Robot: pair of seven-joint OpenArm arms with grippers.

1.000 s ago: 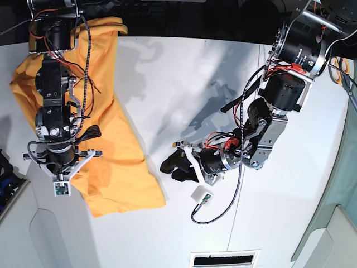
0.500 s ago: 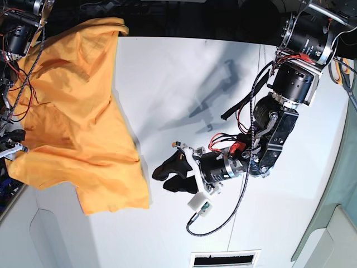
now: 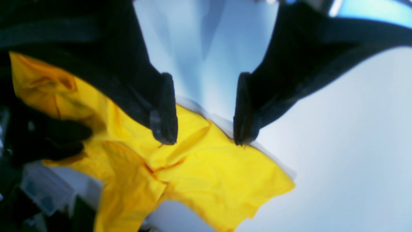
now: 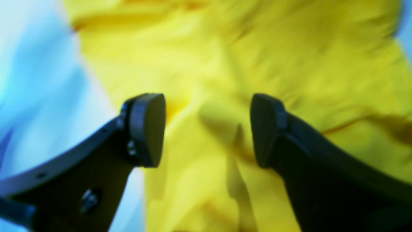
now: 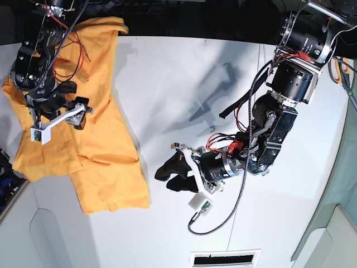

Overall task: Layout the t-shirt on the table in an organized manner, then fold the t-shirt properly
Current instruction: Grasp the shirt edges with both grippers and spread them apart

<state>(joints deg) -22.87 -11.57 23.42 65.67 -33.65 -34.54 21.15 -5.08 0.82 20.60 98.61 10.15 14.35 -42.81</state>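
T-shirt (image 5: 103,139) on the table's (image 5: 178,72) left side, left gripper (image 5: 167,175) beside it.

Bright overhead light throws soft arm shadows on the table (image 5: 167,84); both wrist views look smeared, probably motion blur.

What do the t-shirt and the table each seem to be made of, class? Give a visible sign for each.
The t-shirt: soft woven or knit cloth, probably cotton, matte orange; it creases, bunches and drapes in folds. The table: a hard, smooth white surface, perhaps laminate or painted board, slightly satin; it lies flat and carries soft shadows of the arms.
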